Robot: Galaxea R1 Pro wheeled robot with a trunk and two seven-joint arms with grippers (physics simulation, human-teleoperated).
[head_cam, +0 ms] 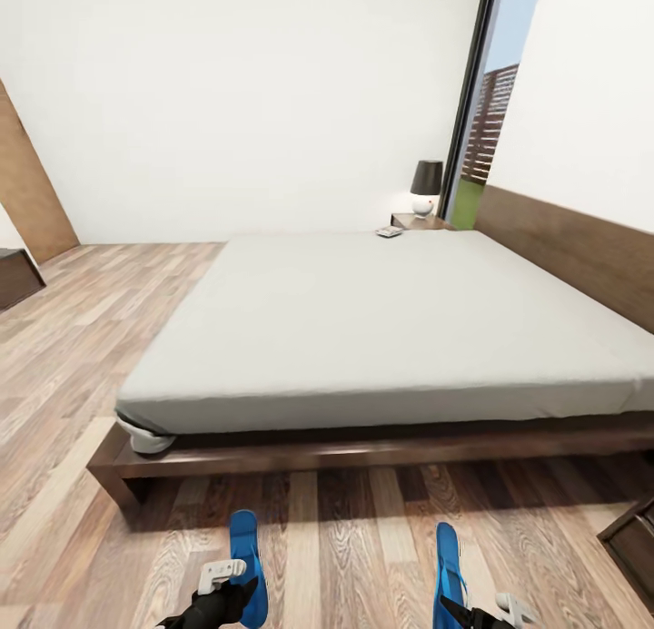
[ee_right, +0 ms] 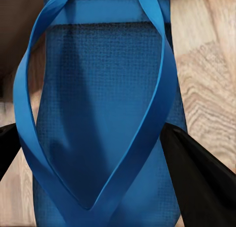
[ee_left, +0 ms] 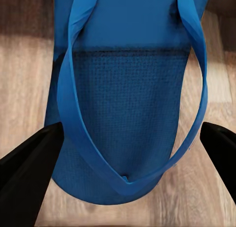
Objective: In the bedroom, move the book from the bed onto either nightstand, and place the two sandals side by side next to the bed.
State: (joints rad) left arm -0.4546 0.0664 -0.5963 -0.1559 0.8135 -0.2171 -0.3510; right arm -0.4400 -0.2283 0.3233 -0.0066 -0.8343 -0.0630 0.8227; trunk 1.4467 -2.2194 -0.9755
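Two blue sandals [head_cam: 247, 565] [head_cam: 448, 570] above the plank floor [head_cam: 345, 556] near the bed's [head_cam: 381, 339] side; my left gripper [ee_left: 123, 138] pinches one's edges, right gripper [ee_right: 98, 138] pinches the other's edges. Light, floppy, I judge.

The head camera is looking forward and down from the side of the bed [head_cam: 391, 329], taking in the far wall and the wood floor [head_cam: 82, 339] close below. Each wrist camera is looking down along its gripper's fingers, very near one blue sandal: the left sandal [ee_left: 123, 104] and the right sandal [ee_right: 105, 119]. Both sandals are also showing small at the head view's bottom edge.
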